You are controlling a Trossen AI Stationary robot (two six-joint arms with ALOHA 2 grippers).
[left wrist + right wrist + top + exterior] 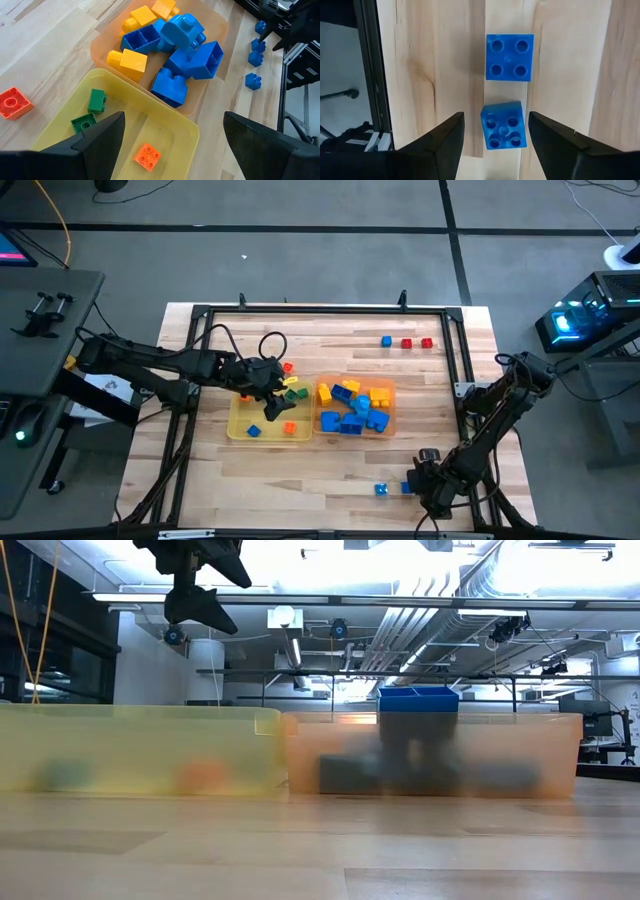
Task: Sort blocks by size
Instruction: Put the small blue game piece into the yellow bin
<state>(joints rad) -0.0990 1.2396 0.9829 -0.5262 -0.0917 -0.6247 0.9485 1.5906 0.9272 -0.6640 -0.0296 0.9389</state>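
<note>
I have the left gripper [172, 145] spread wide and empty over the translucent yellow plastic tray [238, 426], which holds tiny green, orange and blue bricks [147, 155]. At its 3 o'clock, touching, the translucent orange plastic tray [390, 420] holds larger blue and yellow bricks [192, 60]. My right gripper [495, 135], fingers apart, straddles one small blue brick [503, 125] at the table's 5 o'clock.

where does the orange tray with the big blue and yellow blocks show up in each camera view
High view: the orange tray sits mid-table, right of centre.
Low view: it fills the right half, blurred.
Left wrist view: it lies beyond the fingers, holding blue and yellow blocks.
Right wrist view: not in it.
Shared landmark: the yellow tray right beside it.
</note>
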